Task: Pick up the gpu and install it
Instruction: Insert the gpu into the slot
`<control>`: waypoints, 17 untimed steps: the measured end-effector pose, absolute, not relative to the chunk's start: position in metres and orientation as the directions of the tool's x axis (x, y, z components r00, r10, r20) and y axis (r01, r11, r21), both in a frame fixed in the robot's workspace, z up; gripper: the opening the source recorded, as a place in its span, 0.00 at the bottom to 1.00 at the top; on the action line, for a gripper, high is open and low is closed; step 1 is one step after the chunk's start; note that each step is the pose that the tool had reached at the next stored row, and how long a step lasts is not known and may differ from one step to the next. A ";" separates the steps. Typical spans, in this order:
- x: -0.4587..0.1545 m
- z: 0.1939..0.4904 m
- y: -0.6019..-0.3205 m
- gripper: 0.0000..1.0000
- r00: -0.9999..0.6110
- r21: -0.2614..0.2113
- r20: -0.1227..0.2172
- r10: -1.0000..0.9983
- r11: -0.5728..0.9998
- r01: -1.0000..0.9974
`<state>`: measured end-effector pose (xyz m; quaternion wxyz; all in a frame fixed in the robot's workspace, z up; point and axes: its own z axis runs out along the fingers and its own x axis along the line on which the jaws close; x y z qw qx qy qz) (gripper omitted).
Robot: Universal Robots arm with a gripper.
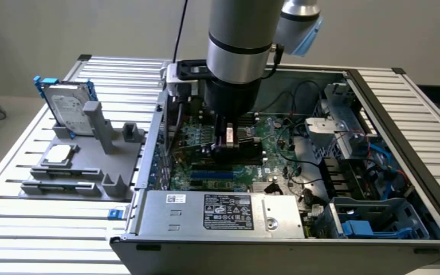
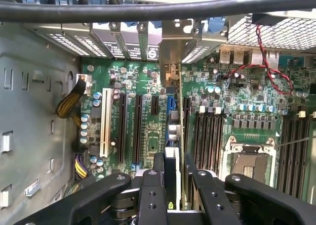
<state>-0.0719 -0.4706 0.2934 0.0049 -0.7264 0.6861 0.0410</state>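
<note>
Exterior view: with the arm (image 1: 239,40) down inside the open computer case (image 1: 281,260) on the slatted surface (image 1: 44,229), beside a green motherboard (image 1: 204,172), a silver power supply (image 1: 228,212) and a drive cage (image 1: 373,220) with blue parts. Gripping the gpu (image 2: 172,62) edge-on between jaws closed partway onto its thin body, silver bracket toward the rear slot covers (image 2: 123,37), just above the motherboard; cannot tell whether seated. At the exterior view's left, lodged in a grey holder (image 1: 75,172): a blue-framed hard drive (image 1: 67,109) upright, a square processor chip (image 1: 59,152) flat.
</note>
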 end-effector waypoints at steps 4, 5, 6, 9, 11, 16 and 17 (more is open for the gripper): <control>-0.067 0.298 -0.471 0.26 0.055 0.057 -0.066 -0.996 -0.058 -0.997; -0.066 0.300 -0.471 0.26 0.055 0.059 -0.067 -0.996 -0.059 -0.997; -0.065 0.302 -0.471 0.26 0.054 0.061 -0.067 -0.996 -0.059 -0.996; -0.062 0.311 -0.471 0.26 0.054 0.070 -0.067 -0.996 -0.059 -0.996; -0.061 0.316 -0.471 0.26 0.053 0.077 -0.068 -0.996 -0.059 -0.995; -0.058 0.326 -0.471 0.26 0.052 0.095 -0.069 -0.996 -0.059 -0.994; -0.058 0.327 -0.471 0.26 0.052 0.098 -0.069 -0.996 -0.059 -0.993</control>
